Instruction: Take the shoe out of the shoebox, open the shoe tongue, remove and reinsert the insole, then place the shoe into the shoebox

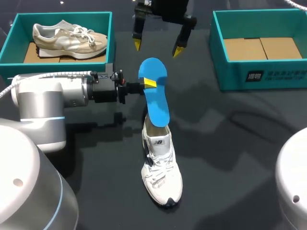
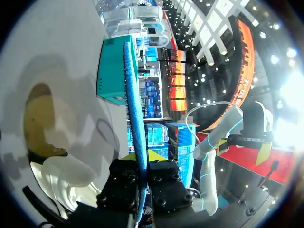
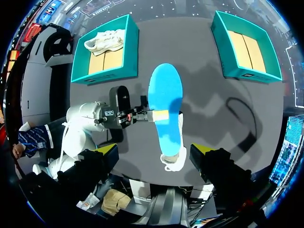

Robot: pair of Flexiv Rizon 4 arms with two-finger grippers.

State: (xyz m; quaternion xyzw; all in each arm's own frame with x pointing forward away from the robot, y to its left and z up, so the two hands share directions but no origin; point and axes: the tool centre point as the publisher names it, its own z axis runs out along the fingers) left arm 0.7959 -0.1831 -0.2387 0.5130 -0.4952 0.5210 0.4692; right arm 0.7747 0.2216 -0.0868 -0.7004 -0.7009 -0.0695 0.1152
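Observation:
A blue insole (image 1: 154, 91) hangs over the middle of the table, my left gripper (image 1: 149, 82) shut on its edge. Its lower end meets the heel opening of a white shoe (image 1: 160, 167) that lies on the table, toe toward the front edge. In the left wrist view the insole (image 2: 135, 118) stands edge-on between the yellow tips of that gripper (image 2: 141, 156), with the shoe (image 2: 61, 166) off to one side. My right gripper (image 1: 158, 48) hovers open behind and above the insole. From its wrist view, that gripper (image 3: 152, 152) looks down on the insole (image 3: 166, 99) and the shoe (image 3: 175, 161).
A teal shoebox (image 1: 62, 15) at the back left holds a second pale shoe (image 1: 69, 37). Another teal shoebox (image 1: 268, 74) at the back right shows only its cardboard floor. Dark tabletop lies open to the right of the shoe and in front of the right box.

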